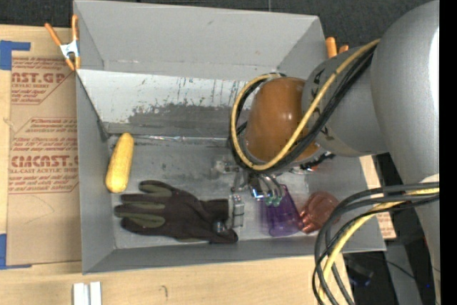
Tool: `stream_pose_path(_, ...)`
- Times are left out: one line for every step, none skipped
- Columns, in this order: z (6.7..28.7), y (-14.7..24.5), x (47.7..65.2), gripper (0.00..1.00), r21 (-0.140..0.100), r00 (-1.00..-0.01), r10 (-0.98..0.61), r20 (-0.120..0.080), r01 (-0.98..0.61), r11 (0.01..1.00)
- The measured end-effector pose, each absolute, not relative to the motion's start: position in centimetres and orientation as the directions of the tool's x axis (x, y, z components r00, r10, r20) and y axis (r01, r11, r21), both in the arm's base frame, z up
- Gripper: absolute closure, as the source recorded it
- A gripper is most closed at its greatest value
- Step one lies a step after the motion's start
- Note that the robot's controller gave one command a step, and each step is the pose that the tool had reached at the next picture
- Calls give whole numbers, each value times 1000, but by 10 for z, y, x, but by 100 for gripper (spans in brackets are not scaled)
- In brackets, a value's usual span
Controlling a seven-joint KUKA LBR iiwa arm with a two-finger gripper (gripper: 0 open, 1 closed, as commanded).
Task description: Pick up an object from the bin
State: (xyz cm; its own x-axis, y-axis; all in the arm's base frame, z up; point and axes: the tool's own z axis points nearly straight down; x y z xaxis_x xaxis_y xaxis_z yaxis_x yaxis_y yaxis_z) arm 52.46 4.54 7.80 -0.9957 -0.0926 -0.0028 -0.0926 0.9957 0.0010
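Evidently the hand (244,202) sat low in the grey metal bin (193,46), at the cuff end of a dark brown fabric glove (171,214) lying flat along the floor, with a purple translucent plastic piece (282,219) just beside it on the other side. I could not tell whether the hand was spread or pressed together. I judged this the approach step, with nothing lifted yet. Next I would need to settle on one item, close and raise.
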Motion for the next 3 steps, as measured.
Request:
stream_pose_path(71, 74, 513, 100, 0, -998, -56, -2, -56, 998)
stream_pose_path(71, 74, 513, 100, 0, -998, -56, -2, -56, 998)
stream_pose_path(196, 75, 512, 100, 0, -998, -70, -1, -70, 998)
